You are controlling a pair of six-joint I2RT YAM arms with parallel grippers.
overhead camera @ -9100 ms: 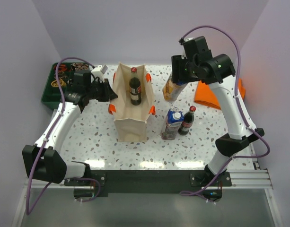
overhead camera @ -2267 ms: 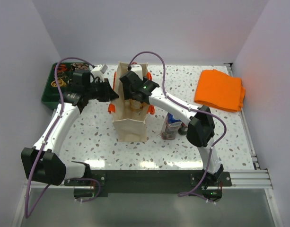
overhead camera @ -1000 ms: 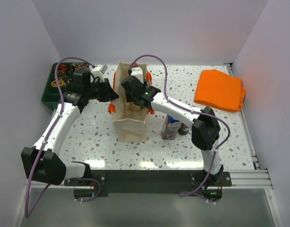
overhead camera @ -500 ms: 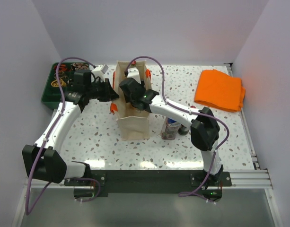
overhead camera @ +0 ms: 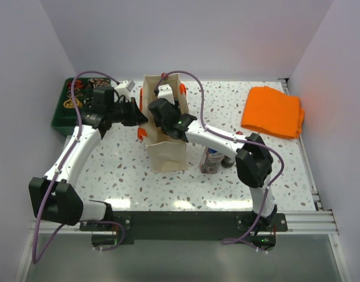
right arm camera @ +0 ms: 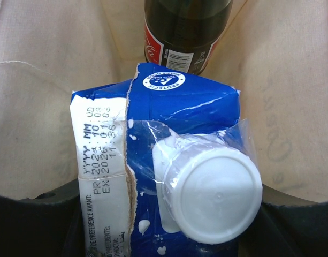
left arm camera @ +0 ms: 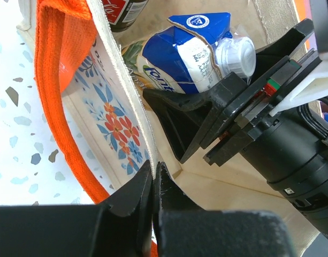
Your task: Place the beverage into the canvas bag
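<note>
1 carton [right arm camera: 169,160] inside bag [overhead camera: 166,157] (left fingers [left arm camera: 149,181] pinch rim).

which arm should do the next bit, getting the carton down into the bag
Right. The right gripper holds the blue carton inside the bag, next to a cola bottle, so it can likely just lower and let go. The left gripper is shut on the bag's rim.

The speckled table [overhead camera: 115,170] carries the canvas bag [overhead camera: 167,154], a blue carton [overhead camera: 211,160], a folded orange cloth [overhead camera: 272,111] and, seemingly, a green tray [overhead camera: 61,120].
</note>
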